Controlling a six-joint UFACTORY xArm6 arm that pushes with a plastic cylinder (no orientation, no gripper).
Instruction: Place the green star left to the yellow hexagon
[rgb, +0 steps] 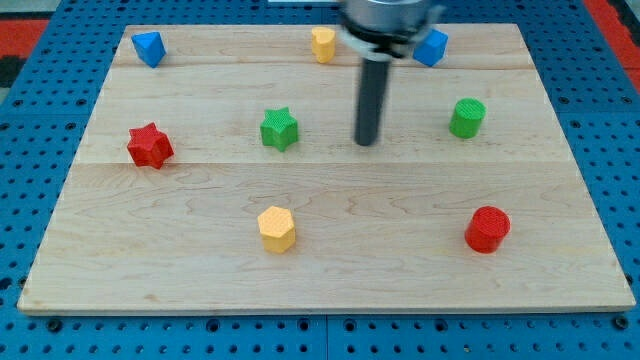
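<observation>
Tip (367, 143) down on worktop (560, 200); no pincer fitted, so open-or-closed state not applicable. Green star (280, 129) well apart toward the view's left of tip. Yellow hexagon (277, 228) farther toward the view's bottom-left, directly below star.

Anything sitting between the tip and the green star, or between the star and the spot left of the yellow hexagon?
Nothing visible: bare board separates my tip from the green star, and the star from the yellow hexagon.

Pale wooden board (330, 270) on blue perforated base (20, 200); red patches at top corners (25, 30), possibly matting.
</observation>
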